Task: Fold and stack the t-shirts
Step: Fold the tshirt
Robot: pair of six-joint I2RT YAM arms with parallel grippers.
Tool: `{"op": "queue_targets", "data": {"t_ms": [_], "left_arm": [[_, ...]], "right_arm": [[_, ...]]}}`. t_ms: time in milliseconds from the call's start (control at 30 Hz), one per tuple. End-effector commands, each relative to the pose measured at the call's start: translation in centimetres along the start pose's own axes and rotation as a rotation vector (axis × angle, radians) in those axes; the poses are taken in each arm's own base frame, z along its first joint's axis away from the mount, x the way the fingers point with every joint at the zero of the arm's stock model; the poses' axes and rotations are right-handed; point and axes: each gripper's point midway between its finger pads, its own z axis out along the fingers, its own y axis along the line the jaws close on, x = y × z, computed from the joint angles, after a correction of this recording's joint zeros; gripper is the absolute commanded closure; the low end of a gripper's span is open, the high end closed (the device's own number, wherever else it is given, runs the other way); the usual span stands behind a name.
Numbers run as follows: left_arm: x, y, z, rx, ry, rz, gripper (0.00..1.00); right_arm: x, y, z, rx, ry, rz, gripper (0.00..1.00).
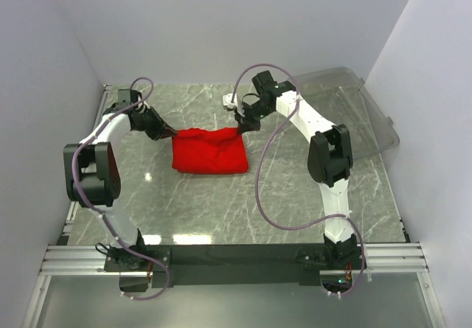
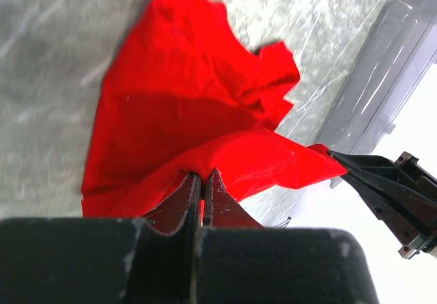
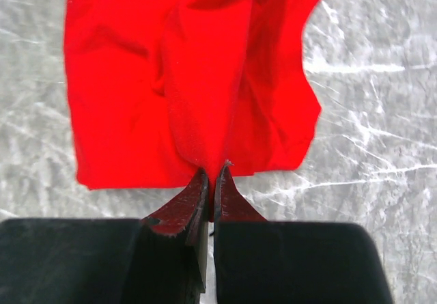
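**Item:** t-shirt [image 1: 210, 151], one piece.
**Description:** plain bright red soft cloth, no print.
**State:** bunched into a rough rectangle, apparently folded over on itself. The surface is creased and the sleeves cannot be made out.
**Pose:** the bulk lies on the bench [image 1: 221, 210], with the far edge gathered toward its two gripped corners.
**Location:** spans between both end effectors. One corner is pinched in the closed left end effector [image 1: 168, 132] and the opposite corner in the closed right end effector [image 1: 240, 127]. Cloth spreads out ahead of each.
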Motion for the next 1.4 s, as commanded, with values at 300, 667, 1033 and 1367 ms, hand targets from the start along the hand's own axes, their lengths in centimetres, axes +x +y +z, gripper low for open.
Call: {"op": "queue_targets", "data": {"t_ms": [300, 667, 1033, 1367], "left_arm": [[-4.9, -1.6, 2.8, 0.036, -0.039, 0.080, 0.99], [-6.7, -0.8, 5.5, 0.022, -0.031, 0.073, 0.99], [-7.8, -1.0, 5.8, 0.019, -0.060, 0.083, 0.99], [-11.3, -5.4, 1.3, 0.040, -0.270, 0.201, 0.48]], "right_arm": [[0.8, -5.6, 0.0, 0.172, -0.007, 0.056, 1.00], [1.6, -7.7, 0.9, 0.219, -0.003, 0.102, 1.00], [2.0, -9.2, 1.0, 0.286, -0.001, 0.135, 1.00], [0.7, -12.7, -1.5, 0.483, -0.049, 0.278, 0.39]]}}
